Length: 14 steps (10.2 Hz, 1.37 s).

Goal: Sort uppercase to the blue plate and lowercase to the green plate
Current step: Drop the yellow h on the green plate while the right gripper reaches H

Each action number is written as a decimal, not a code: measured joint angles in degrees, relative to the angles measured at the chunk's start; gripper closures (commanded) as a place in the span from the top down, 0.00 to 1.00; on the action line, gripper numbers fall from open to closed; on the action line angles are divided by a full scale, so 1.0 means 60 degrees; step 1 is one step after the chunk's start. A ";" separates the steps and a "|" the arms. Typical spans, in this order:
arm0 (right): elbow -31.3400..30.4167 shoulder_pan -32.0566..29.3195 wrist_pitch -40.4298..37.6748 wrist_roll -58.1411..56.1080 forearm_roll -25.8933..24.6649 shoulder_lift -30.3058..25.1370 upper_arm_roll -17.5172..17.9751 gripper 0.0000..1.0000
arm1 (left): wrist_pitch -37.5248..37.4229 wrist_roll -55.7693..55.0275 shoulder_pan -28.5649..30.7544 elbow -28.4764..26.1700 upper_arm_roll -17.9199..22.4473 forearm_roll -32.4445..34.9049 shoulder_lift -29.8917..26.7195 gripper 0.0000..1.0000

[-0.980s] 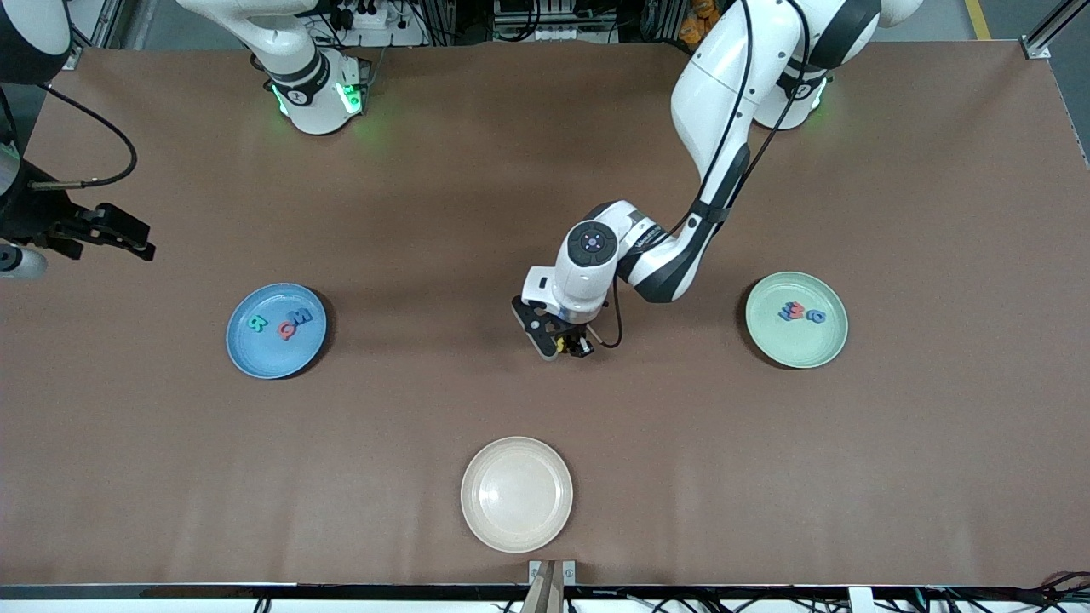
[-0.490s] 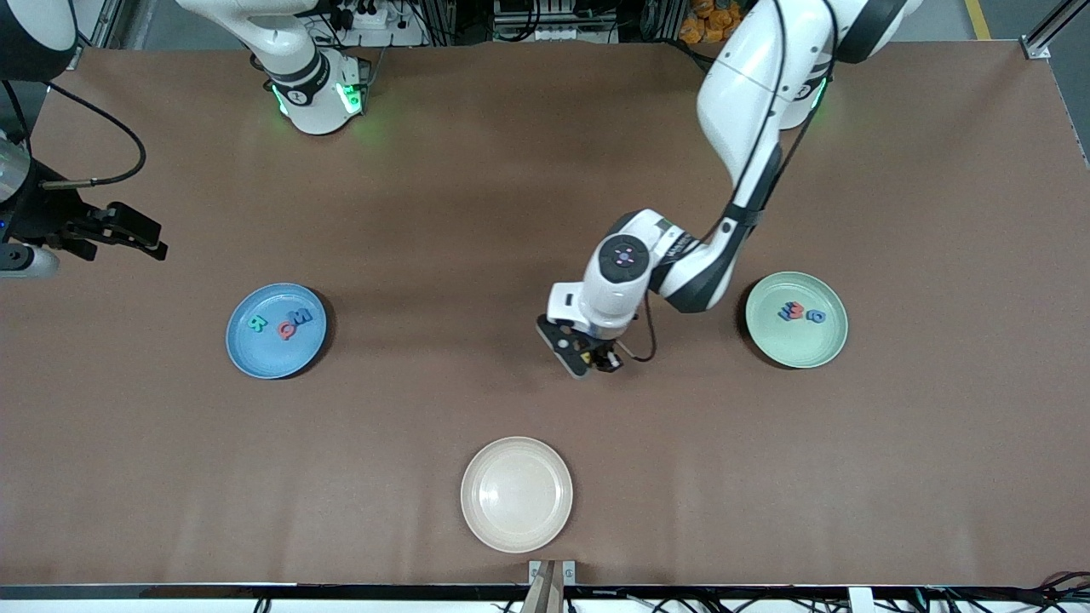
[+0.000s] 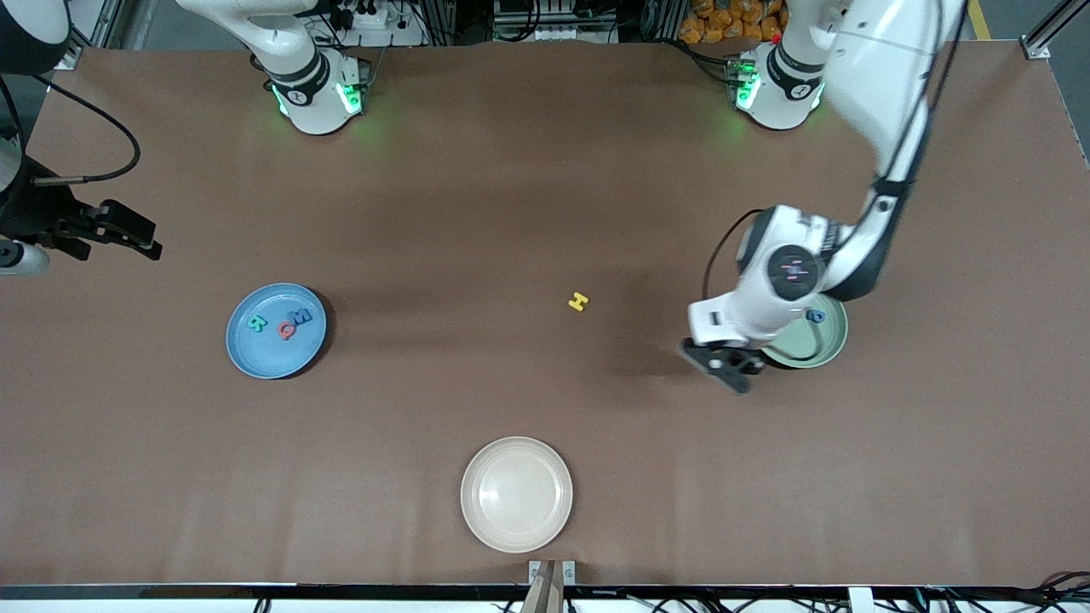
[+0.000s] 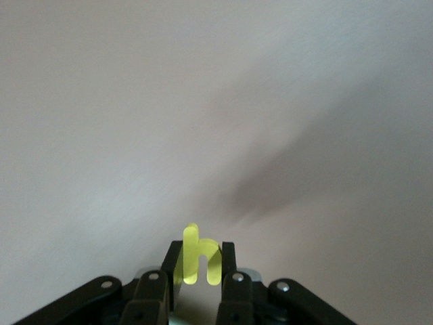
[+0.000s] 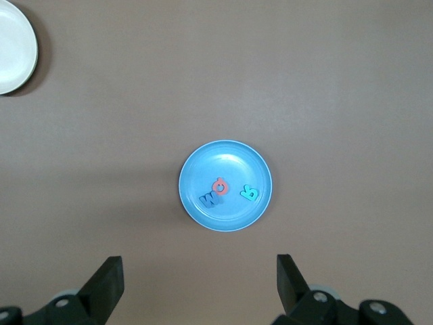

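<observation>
My left gripper (image 3: pixel 729 372) hangs over the table just beside the green plate (image 3: pixel 830 340), at the rim toward the right arm's end. It is shut on a yellow lowercase h (image 4: pixel 201 261), which stands upright between the fingers (image 4: pixel 228 256). My left wrist hides much of the green plate; one blue lowercase letter (image 3: pixel 816 316) shows in it. A yellow uppercase H (image 3: pixel 578 301) lies on the table's middle. The blue plate (image 3: pixel 255 353) holds the teal R (image 3: pixel 256 323), red Q (image 3: pixel 287 331) and blue W (image 3: pixel 304 317). My right gripper (image 5: pixel 197 265) is open and empty, high over the table.
A cream plate (image 3: pixel 517 494) sits near the table's front edge, nearer the front camera than the yellow H. My right arm (image 3: pixel 111 230) waits at its own end of the table, with the blue plate (image 5: pixel 225 185) in its wrist view.
My left arm has swung from the table's middle toward the green plate, carrying the yellow h. The yellow H it was covering now shows. The right arm barely shifted.
</observation>
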 measured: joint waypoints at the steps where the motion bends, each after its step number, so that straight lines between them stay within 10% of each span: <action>1: 0.0009 0.0030 0.0000 0.0000 0.0000 0.0014 0.0000 1.00 | -0.0247 0.0042 0.0626 -0.0462 -0.0028 -0.0002 -0.0452 0.00; 6: 0.0000 0.0629 0.0118 0.0127 0.0045 0.0628 0.0034 1.00 | -0.0609 0.0140 0.2135 -0.1801 -0.0083 -0.1161 -0.1334 0.00; 7: -0.0007 0.1094 0.0235 0.0741 0.0082 0.0847 0.0069 1.00 | -0.0574 0.0140 0.2144 -0.1860 -0.0090 -0.1440 -0.1331 0.20; 9: -0.0017 0.2260 0.0757 0.2686 0.0109 0.1391 0.0317 1.00 | -0.0258 0.0140 0.2167 -0.2065 -0.0101 -0.1607 -0.1324 1.00; 14: -0.0087 0.5169 0.3178 0.7255 0.0122 0.3136 0.0621 1.00 | -0.0031 0.0110 0.2202 -0.2151 -0.0120 -0.1618 -0.1373 1.00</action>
